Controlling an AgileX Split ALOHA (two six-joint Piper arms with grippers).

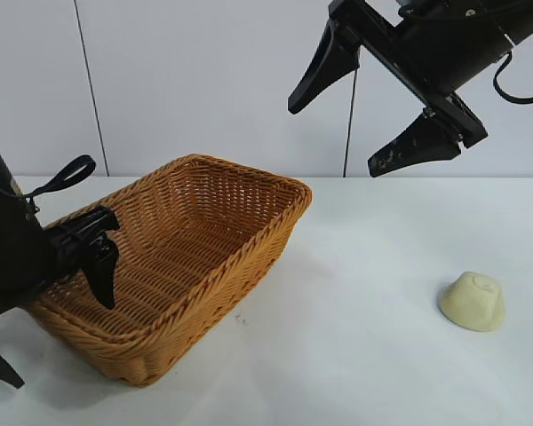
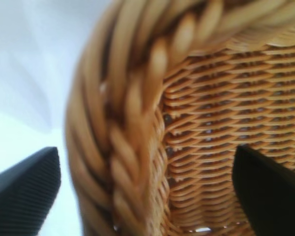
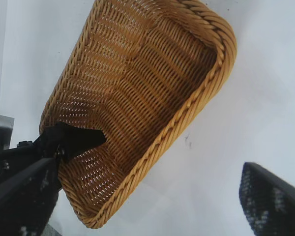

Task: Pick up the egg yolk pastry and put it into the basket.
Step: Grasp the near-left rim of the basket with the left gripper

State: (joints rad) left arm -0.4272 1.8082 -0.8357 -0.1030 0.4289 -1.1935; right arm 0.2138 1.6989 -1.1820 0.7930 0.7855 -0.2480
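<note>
- Left gripper straddles basket rim, jaws wide, nothing clamped; likely to steady it.
- Right gripper hangs open, empty, pastry well below.

No legible text, label, brand, number or sign is found in any view. The pastry bears a faint mark on its flat top; it cannot be read. The basket carries no tag or lettering, and the table shows only a few small dark specks near the basket, not characters.
</note>
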